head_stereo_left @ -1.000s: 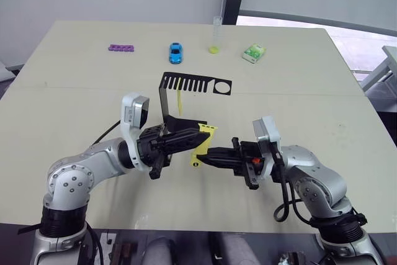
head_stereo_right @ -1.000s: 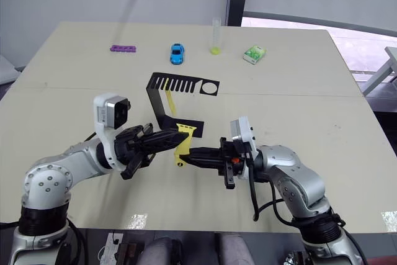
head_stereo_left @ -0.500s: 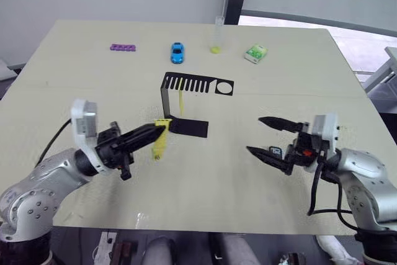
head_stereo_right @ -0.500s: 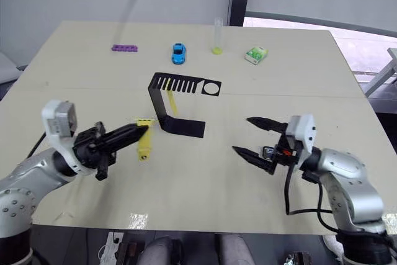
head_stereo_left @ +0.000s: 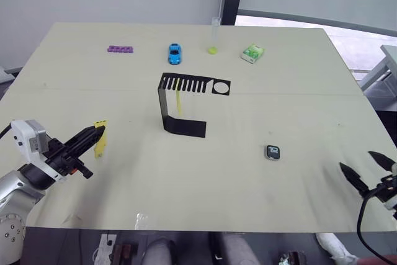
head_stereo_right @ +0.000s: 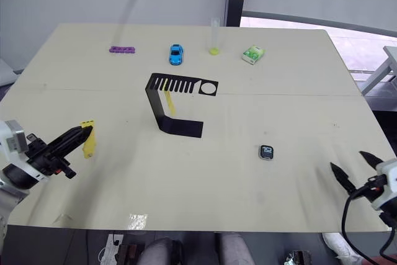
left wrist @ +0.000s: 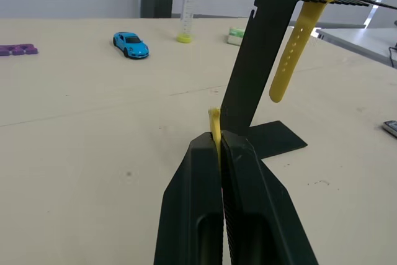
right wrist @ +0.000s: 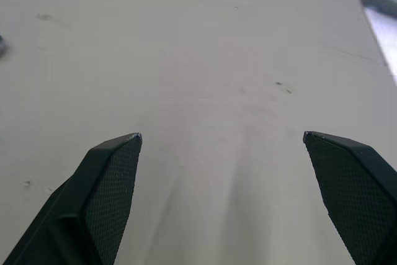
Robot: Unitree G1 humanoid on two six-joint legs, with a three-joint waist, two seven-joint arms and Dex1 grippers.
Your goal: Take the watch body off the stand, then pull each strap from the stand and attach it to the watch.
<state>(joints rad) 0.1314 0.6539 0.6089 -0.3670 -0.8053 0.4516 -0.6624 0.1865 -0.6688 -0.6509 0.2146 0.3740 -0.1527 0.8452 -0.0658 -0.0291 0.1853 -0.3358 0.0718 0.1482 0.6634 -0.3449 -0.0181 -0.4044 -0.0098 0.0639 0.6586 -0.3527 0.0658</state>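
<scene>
The black stand is at mid-table with one yellow strap hanging from its slotted top plate. The watch body lies flat on the table to the stand's right, untouched. My left gripper is far out at the table's left, shut on the other yellow strap, whose end pokes out between the fingers. Off the table's front right corner my right gripper stands open and empty, well away from the watch body.
Along the far edge of the table sit a purple bar, a blue toy car, a clear tube and a green-white packet.
Both arms have drawn back from the middle. The left one carried its strap out to the left. The right gripper opened and withdrew to the right, leaving the watch body on the table.
</scene>
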